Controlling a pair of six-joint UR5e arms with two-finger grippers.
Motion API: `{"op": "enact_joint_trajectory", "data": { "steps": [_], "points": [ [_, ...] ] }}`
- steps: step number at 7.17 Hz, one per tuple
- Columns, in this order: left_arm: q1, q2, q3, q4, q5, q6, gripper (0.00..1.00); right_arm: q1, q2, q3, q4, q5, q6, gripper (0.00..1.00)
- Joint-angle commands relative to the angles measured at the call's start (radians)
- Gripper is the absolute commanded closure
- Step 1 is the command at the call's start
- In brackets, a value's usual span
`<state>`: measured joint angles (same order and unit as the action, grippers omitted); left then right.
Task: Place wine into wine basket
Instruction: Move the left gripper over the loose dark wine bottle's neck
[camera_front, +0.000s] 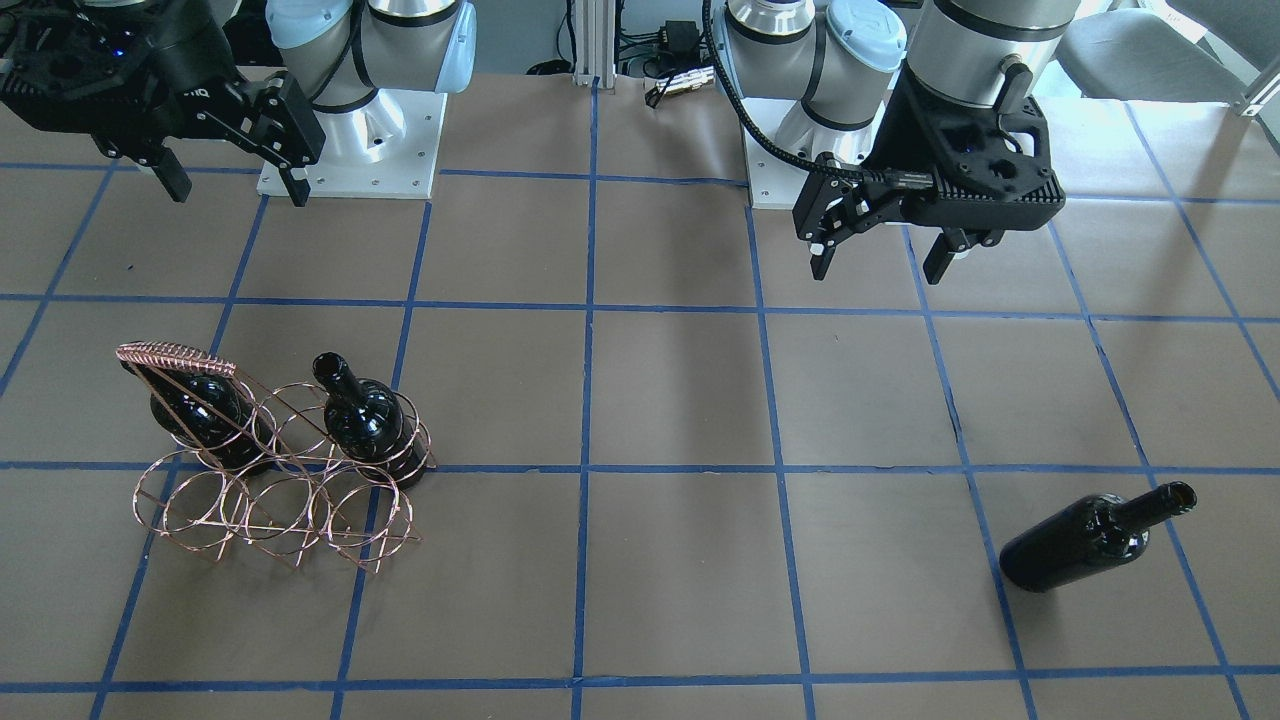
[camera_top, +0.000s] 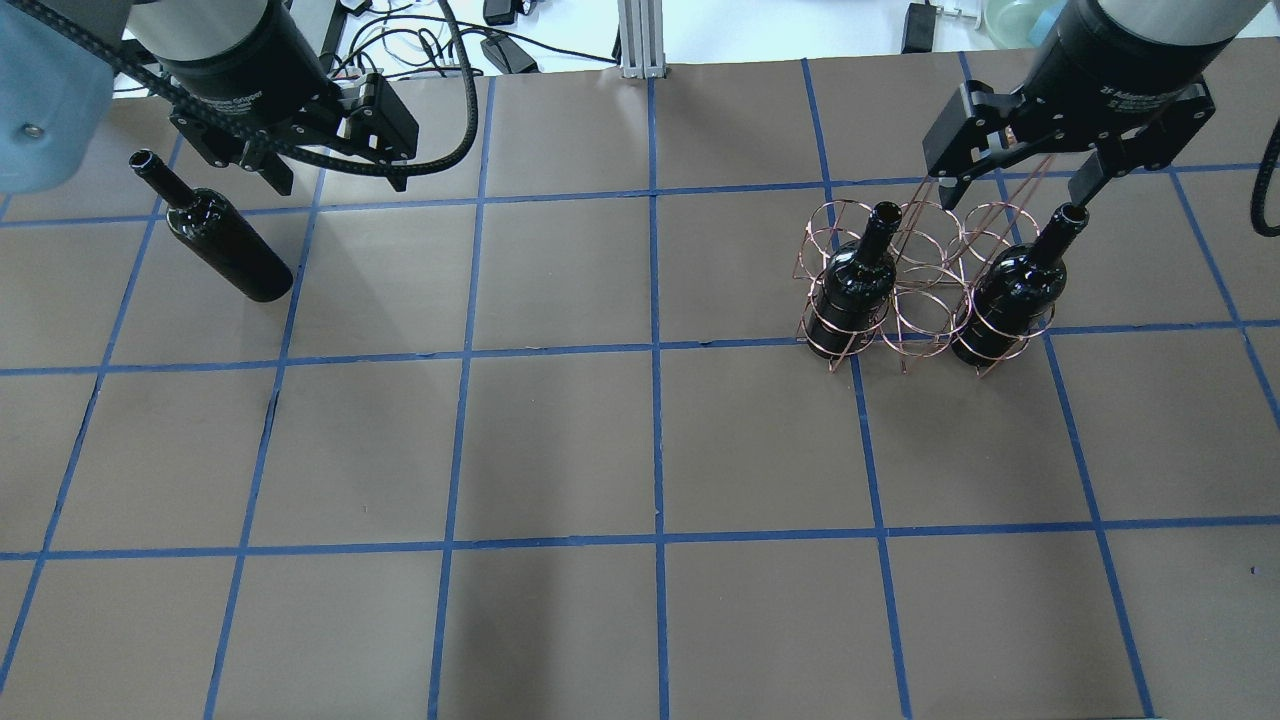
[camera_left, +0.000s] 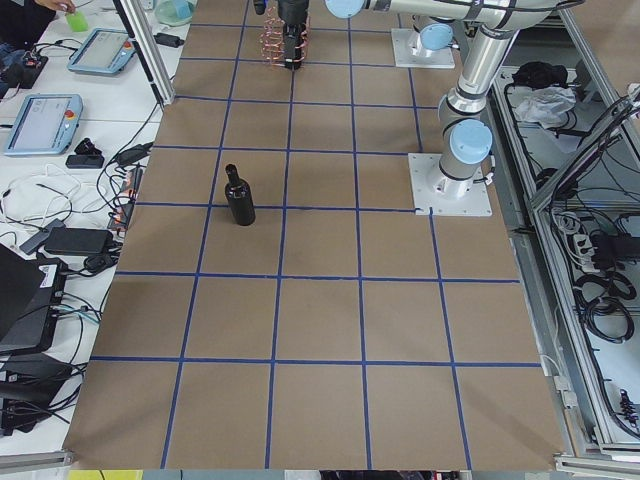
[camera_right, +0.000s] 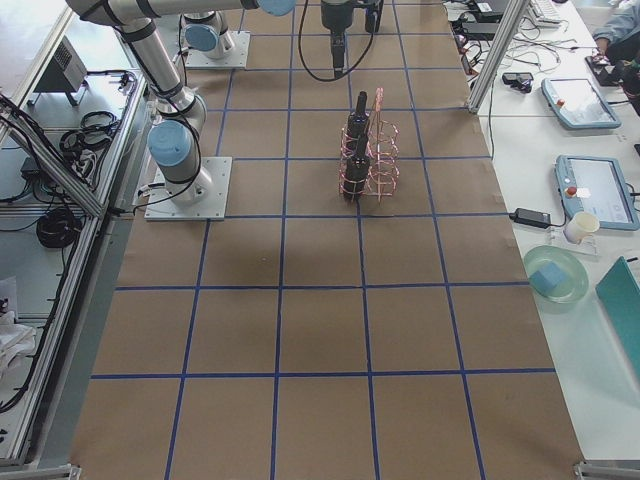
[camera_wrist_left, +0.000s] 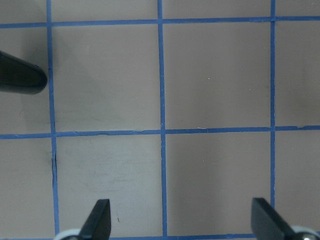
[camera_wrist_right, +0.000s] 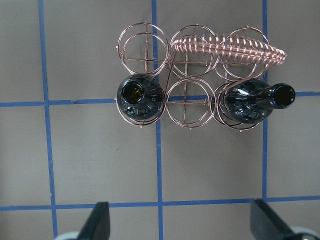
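One wine bottle (camera_top: 225, 245) stands upright and alone on the table's left part; it also shows in the front view (camera_front: 1085, 545), the left side view (camera_left: 238, 196) and at the left wrist view's edge (camera_wrist_left: 20, 76). My left gripper (camera_top: 335, 170) is open and empty above the table beside it (camera_front: 880, 258) (camera_wrist_left: 182, 220). The copper wine basket (camera_front: 175, 358) (camera_wrist_right: 230, 47) holds two bottles (camera_wrist_right: 140, 97) (camera_wrist_right: 252, 102) in the end rings of one row; the ring between them is empty. My right gripper (camera_top: 1015, 180) (camera_wrist_right: 182, 220) is open and empty, high above the basket.
Brown table paper carries a blue tape grid. The two arm base plates (camera_front: 350, 150) (camera_front: 780, 170) stand at the robot's edge, with cables (camera_top: 420, 40) behind the table's far edge. Side benches hold tablets (camera_left: 45, 115) (camera_right: 590, 190).
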<state>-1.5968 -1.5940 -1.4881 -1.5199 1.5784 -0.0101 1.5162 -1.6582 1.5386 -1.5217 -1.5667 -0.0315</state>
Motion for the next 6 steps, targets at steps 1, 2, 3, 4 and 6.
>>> {"op": "enact_joint_trajectory", "data": {
  "steps": [1,2,3,4,6],
  "points": [
    [0.001,0.003,-0.011,0.004,0.002,0.002,0.00,-0.001,0.000,0.000,0.000,0.001,-0.001,0.00],
    [0.003,0.003,-0.011,0.004,-0.008,0.002,0.00,-0.001,0.000,0.000,0.000,-0.001,-0.001,0.00],
    [0.009,0.005,-0.011,0.004,-0.006,0.002,0.00,-0.001,0.000,0.000,0.000,-0.001,-0.001,0.00],
    [0.006,0.005,-0.011,0.004,-0.006,0.002,0.00,-0.001,0.000,0.000,0.000,0.000,-0.001,0.00],
    [0.009,0.006,-0.011,0.004,-0.006,0.002,0.00,-0.001,0.000,0.000,0.000,-0.001,-0.001,0.00]
  ]
}}
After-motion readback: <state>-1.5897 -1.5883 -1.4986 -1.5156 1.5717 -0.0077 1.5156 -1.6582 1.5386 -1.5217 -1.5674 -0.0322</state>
